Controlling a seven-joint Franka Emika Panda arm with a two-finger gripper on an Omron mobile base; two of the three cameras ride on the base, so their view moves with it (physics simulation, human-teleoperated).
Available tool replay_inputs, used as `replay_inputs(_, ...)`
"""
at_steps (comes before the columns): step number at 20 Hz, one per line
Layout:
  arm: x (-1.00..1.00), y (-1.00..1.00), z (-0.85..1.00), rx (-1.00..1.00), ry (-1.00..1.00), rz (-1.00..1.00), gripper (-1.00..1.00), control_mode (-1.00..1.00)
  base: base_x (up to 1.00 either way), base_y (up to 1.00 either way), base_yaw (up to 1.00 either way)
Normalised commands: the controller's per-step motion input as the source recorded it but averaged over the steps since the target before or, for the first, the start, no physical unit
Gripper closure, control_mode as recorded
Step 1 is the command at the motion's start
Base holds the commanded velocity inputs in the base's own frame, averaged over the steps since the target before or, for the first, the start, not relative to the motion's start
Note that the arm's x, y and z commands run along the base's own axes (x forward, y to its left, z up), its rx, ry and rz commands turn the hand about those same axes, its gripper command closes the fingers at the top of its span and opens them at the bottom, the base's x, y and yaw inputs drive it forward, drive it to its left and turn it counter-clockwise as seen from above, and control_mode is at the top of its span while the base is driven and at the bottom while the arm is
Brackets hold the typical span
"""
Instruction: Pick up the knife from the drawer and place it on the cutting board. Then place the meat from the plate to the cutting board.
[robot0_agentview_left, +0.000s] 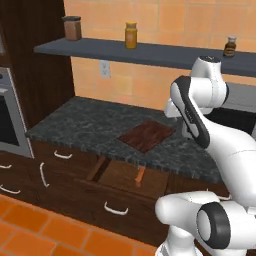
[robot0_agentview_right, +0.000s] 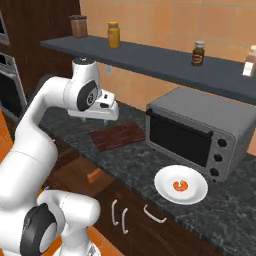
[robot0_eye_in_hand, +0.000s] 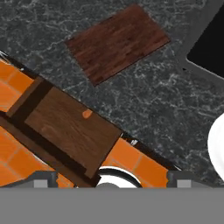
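The gripper (robot0_agentview_right: 102, 119) hangs above the counter (robot0_agentview_right: 135, 167), over its front edge by the open drawer, holding nothing. In the hand view its 2 fingertips (robot0_eye_in_hand: 41, 178) stand at opposite sides of the bottom edge, so the jaws are spread wide.

Beyond it the board (robot0_agentview_left: 147, 136) lies flat on the dark speckled counter (robot0_agentview_left: 80, 122), close to the front edge. The drawer (robot0_agentview_left: 132, 177) stands pulled out under that edge. The knife (robot0_agentview_left: 140, 174) lies on its wood bottom near the counter edge, with the orange handle showing and the blade tucked under the counter; from the hand camera only a small orange bit of the knife (robot0_eye_in_hand: 87, 113) shows.

To the robot's right a toaster oven (robot0_agentview_right: 200, 132) stands on the counter. In front of it sits the plate (robot0_agentview_right: 181, 184), with the meat (robot0_agentview_right: 180, 186) in its middle. 4 containers (robot0_agentview_right: 114, 34) stand on the shelf (robot0_agentview_right: 165, 62) above.
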Motion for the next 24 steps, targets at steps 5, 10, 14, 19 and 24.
replay_inputs(5, 0.0, 0.0, 0.0, 0.0, 0.0, 0.0, -1.0, 1.0, -0.21, -0.6, 0.8)
replay_inputs(10, 0.0, 0.0, 0.0, 0.0, 0.0, 0.0, -1.0, 1.0, -0.39, -0.78, 0.49)
replay_inputs(14, 0.0, 0.0, 0.0, 0.0, 0.0, 0.0, -1.0, 1.0, 0.01, -0.29, 0.1)
replay_inputs(19, 0.24, 0.11, -0.08, 0.0, 0.0, 0.0, -1.0, -1.0, 0.0, 0.0, 0.0)
replay_inputs(24, 0.78, 0.7, -0.7, 0.0, 0.01, 0.0, -1.0, -1.0, 0.0, 0.0, 0.0)
